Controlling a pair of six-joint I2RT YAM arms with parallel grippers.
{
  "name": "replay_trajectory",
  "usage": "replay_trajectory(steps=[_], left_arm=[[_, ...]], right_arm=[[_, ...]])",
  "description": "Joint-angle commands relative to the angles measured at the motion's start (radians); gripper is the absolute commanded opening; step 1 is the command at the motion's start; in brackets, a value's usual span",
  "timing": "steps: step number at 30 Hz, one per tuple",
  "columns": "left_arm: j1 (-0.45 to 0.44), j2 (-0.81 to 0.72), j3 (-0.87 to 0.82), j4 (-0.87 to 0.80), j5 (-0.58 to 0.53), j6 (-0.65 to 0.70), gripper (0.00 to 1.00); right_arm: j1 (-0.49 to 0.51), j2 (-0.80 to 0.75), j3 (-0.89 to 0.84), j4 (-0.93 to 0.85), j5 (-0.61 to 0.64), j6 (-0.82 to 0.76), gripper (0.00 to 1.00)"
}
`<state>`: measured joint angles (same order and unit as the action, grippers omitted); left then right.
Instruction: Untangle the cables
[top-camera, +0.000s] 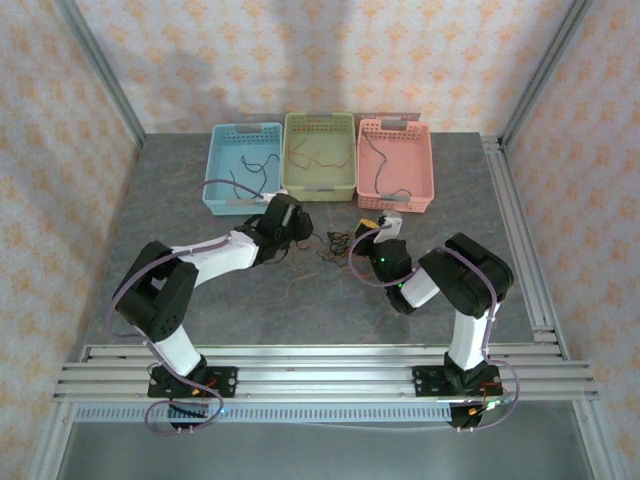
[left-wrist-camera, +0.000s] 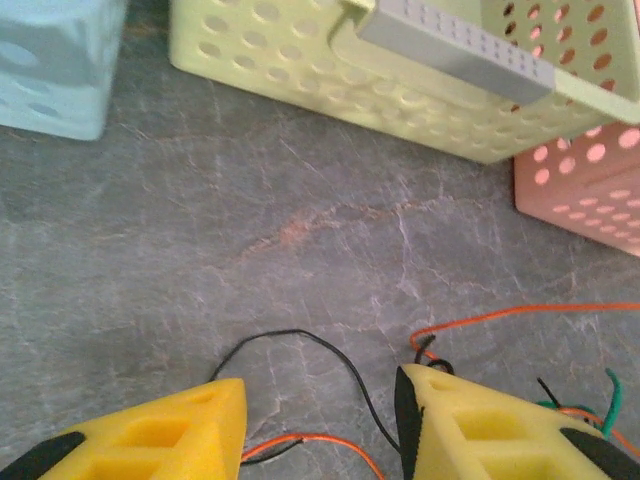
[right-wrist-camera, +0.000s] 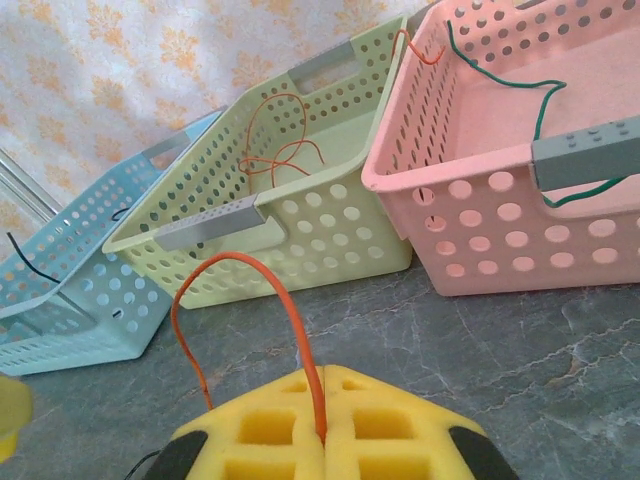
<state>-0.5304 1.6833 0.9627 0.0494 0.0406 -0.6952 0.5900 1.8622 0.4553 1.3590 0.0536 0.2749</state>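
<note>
The cables (top-camera: 333, 250) lie as a small tangle of thin black and orange wires on the table between my two grippers. In the left wrist view a black wire (left-wrist-camera: 335, 355) arcs across the gap between the yellow fingers, and an orange wire (left-wrist-camera: 335, 443) crosses lower down. My left gripper (left-wrist-camera: 320, 388) stands open over them, holding nothing. More orange wire (left-wrist-camera: 530, 314) and a green one (left-wrist-camera: 612, 400) lie to its right. My right gripper (right-wrist-camera: 326, 376) is shut on an orange wire (right-wrist-camera: 285, 295) that loops up from its fingertips. In the top view the left gripper (top-camera: 303, 236) and right gripper (top-camera: 369, 227) flank the tangle.
Three perforated baskets stand in a row behind the tangle: blue (top-camera: 216, 170), green (top-camera: 320, 187), pink (top-camera: 428, 180). The green basket (right-wrist-camera: 330, 225) holds orange wires, the pink one (right-wrist-camera: 500, 210) green wire, the blue one (right-wrist-camera: 90, 300) black wire. Grey stone-look tabletop (top-camera: 290, 300) lies open in front.
</note>
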Motion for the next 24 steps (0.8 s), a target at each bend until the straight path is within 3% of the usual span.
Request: replay_trajectory(steps=[1,3,4,7,10,16,24], left_arm=[[-0.001,0.016,0.037,-0.012,0.078,0.044,0.46],[0.012,0.066,0.106,-0.076,0.19,0.091,0.49],[0.013,0.1,0.192,-0.192,0.213,0.121,0.49],[-0.003,0.133,0.32,-0.376,0.204,0.171,0.48],[-0.025,0.119,0.335,-0.44,0.231,0.204,0.49],[-0.03,0.142,0.263,-0.383,0.381,0.097,0.5],[-0.041,0.243,0.363,-0.524,0.298,0.135,0.49]], right_arm=[[-0.004,0.013,-0.01,0.048,0.025,0.024,0.0],[-0.004,0.012,-0.013,0.047,0.025,0.028,0.0],[-0.003,0.012,-0.014,0.047,0.022,0.028,0.0],[-0.004,0.009,-0.014,0.047,0.029,0.026,0.0],[-0.005,0.011,-0.013,0.047,0.026,0.026,0.0],[-0.005,0.011,-0.014,0.048,0.022,0.031,0.0],[-0.005,0.012,-0.012,0.046,0.012,0.032,0.0]])
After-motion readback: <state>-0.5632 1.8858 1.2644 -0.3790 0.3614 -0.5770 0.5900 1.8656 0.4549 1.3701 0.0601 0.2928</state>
